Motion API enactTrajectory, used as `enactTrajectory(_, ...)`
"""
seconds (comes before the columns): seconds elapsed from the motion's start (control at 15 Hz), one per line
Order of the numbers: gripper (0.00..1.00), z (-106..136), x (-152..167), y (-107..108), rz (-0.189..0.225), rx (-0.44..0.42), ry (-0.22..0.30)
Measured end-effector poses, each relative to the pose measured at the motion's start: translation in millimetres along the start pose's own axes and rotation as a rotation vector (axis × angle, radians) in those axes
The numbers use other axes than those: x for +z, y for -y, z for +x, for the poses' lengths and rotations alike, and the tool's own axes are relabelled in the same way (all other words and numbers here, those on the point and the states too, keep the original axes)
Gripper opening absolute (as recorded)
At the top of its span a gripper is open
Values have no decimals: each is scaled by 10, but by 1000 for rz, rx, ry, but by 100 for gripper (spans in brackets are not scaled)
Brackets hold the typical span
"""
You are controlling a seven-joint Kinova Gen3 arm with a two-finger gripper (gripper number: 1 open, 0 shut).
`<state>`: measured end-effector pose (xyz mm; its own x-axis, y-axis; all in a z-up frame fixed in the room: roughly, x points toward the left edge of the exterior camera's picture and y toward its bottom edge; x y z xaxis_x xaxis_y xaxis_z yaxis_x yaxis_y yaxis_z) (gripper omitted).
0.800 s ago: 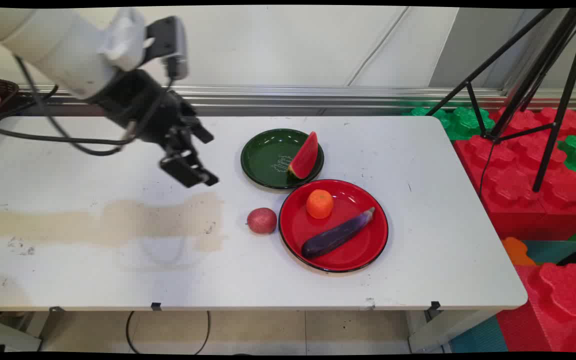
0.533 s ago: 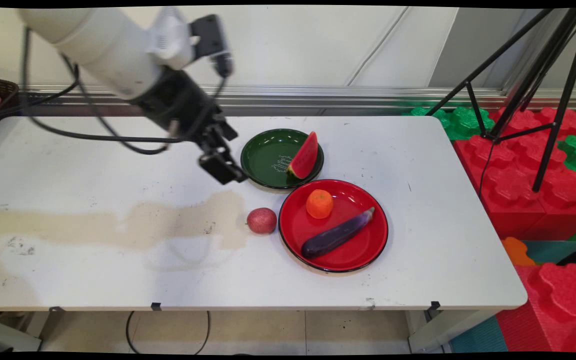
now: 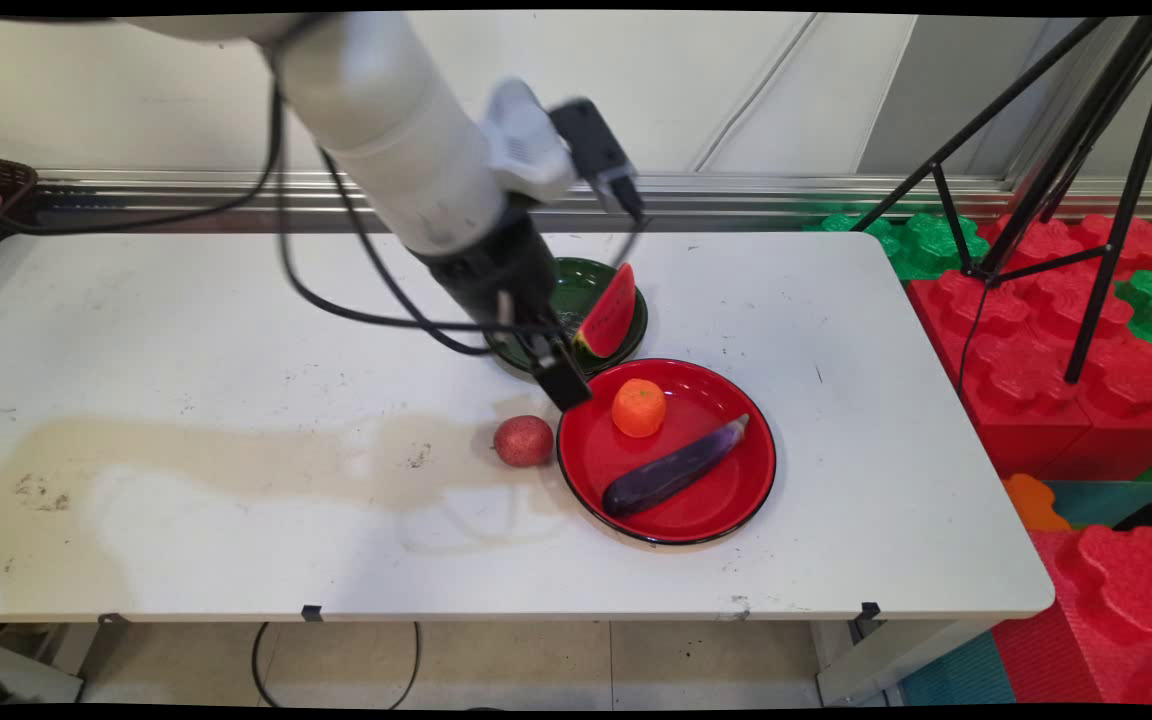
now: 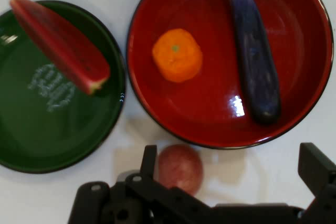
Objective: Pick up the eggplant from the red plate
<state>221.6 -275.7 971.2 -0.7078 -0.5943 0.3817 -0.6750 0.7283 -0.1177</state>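
My pincer (image 4: 231,174), jaws spread and empty, hangs above the red apple (image 4: 180,169) on the table (image 3: 236,330), just beside the red plate (image 4: 310,103). One finger could strike that plate's rim, or nudge the round apple into rolling.

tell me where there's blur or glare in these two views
Main view: the arm is motion-blurred, while the red plate and eggplant stay sharp. Hand view: white glare streaks on the red plate near the eggplant; the gripper linkage looks soft.
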Motion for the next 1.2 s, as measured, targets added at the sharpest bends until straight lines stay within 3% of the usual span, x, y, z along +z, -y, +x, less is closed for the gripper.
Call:
enactTrajectory(0.67, 100, 437, 835, -433, -13, -62, 118)
enactTrajectory(1.2, 100, 584, 1524, -520, -11, -83, 159)
